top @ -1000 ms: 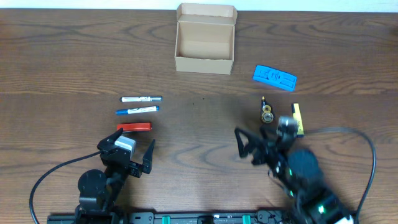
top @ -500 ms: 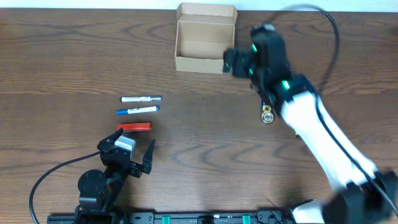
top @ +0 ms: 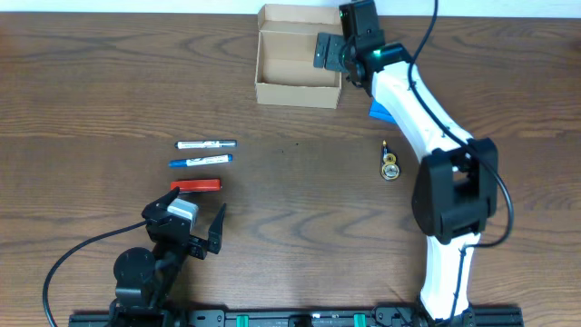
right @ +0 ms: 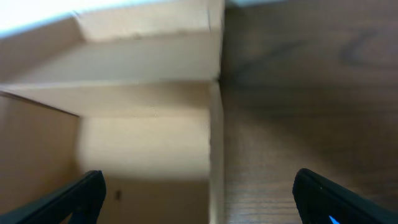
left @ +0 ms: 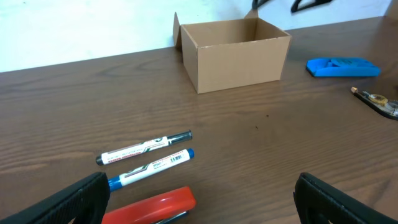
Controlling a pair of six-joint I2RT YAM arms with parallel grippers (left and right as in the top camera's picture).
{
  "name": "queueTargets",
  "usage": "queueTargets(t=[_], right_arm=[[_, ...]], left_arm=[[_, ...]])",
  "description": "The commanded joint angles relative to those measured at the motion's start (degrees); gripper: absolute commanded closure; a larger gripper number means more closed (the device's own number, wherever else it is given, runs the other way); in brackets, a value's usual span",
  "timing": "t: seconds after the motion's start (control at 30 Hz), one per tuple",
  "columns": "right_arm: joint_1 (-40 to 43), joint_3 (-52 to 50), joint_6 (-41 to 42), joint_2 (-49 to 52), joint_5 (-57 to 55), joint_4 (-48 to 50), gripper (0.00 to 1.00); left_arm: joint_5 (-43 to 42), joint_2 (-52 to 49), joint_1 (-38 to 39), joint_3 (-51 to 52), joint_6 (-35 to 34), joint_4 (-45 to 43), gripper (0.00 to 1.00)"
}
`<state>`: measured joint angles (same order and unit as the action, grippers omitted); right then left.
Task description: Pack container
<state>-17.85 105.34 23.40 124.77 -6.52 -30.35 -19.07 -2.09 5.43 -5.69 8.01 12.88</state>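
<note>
Big sweep from the right arm (top: 413,95), folks: a second ago it was crouched at our near edge, and now it's stretched clear across the table (top: 91,82). The right gripper (top: 329,50) hangs over the right-hand wall of the container (top: 299,91), jaws spread wide with nothing between them. Our left gripper (top: 192,216) hasn't budged: low at the near edge, fingers wide apart, empty.

Where do we stand? The container sits at the far middle of the table, flap folded back, and what we see of its inside looks bare. The white marker (top: 206,144), blue marker (top: 200,162) and red object (top: 196,185) lie well apart from it on the left. The blue flat piece (left: 342,66) lies near its right side, the brass-coloured item (top: 390,166) nearer us. We'd call the packing barely begun, with everything left to load.

Writing? Both markers carry print along their barrels, too small to read. The container is plain.
</note>
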Motion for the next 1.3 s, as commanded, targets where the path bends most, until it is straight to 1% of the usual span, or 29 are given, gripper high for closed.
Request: queueTargets(t=[0.0, 0.03, 0.1, 0.13, 0.17, 0.2, 0.23, 0.27, 0.3, 0.43, 0.67, 0.77, 0.87, 1.1, 1.27], right_arm=[[0.6, 1.5, -0.7, 3.0, -1.0, -0.2, 0.03], [0.6, 1.5, -0.4, 3.6, -1.0, -0.3, 0.05], [1.0, 1.5, 0.5, 4.9, -0.8, -0.4, 0.14], [1.1, 1.5, 1.1, 5.1, -0.5, -0.6, 0.25], [1.2, 1.5, 1.9, 5.2, -0.5, -0.9, 0.48], [1.3, 1.5, 2.4, 5.2, -0.4, -1.2, 0.67], [1.4, 1.5, 2.4, 5.1, -0.1, -1.5, 0.79], [1.4, 1.6, 2.4, 4.7, 0.1, -2.0, 0.87], [1.4, 1.6, 2.4, 4.3, 0.1, -2.5, 0.98], [1.3, 1.6, 2.5, 1.2, 0.1, -7.5, 0.99], [0.7, 1.6, 2.4, -6.1, 0.1, -23.4, 0.99], [-0.3, 1.4, 1.7, -7.5, -0.2, -29.4, 0.99], [-1.9, 1.0, 1.6, -7.6, -0.2, -32.8, 0.99], [-8.7, -4.9, 1.9, -7.6, -6.3, -33.3, 0.99], [-10.1, -10.3, 3.0, -8.6, -7.2, -31.1, 0.99]], left_arm=[[0.2, 0.4, -0.3, 1.5, 1.2, 0.2, 0.05], [0.2, 0.4, -0.3, 1.5, 1.2, 0.2, 0.05], [0.2, 0.4, -0.3, 1.5, 1.2, 0.2, 0.05], [0.2, 0.4, -0.3, 1.5, 1.2, 0.2, 0.05], [0.2, 0.4, -0.3, 1.5, 1.2, 0.2, 0.04], [0.2, 0.4, -0.3, 1.5, 1.2, 0.2, 0.05], [0.2, 0.4, -0.3, 1.5, 1.2, 0.2, 0.05], [0.2, 0.4, -0.3, 1.5, 1.2, 0.2, 0.05], [0.2, 0.4, -0.3, 1.5, 1.2, 0.2, 0.05], [0.2, 0.4, -0.3, 1.5, 1.2, 0.2, 0.05], [0.2, 0.4, -0.3, 1.5, 1.2, 0.2, 0.05], [0.2, 0.4, -0.3, 1.5, 1.2, 0.2, 0.05], [0.2, 0.4, -0.3, 1.5, 1.2, 0.2, 0.05], [0.2, 0.4, -0.3, 1.5, 1.2, 0.2, 0.05], [0.2, 0.4, -0.3, 1.5, 1.2, 0.2, 0.04]])
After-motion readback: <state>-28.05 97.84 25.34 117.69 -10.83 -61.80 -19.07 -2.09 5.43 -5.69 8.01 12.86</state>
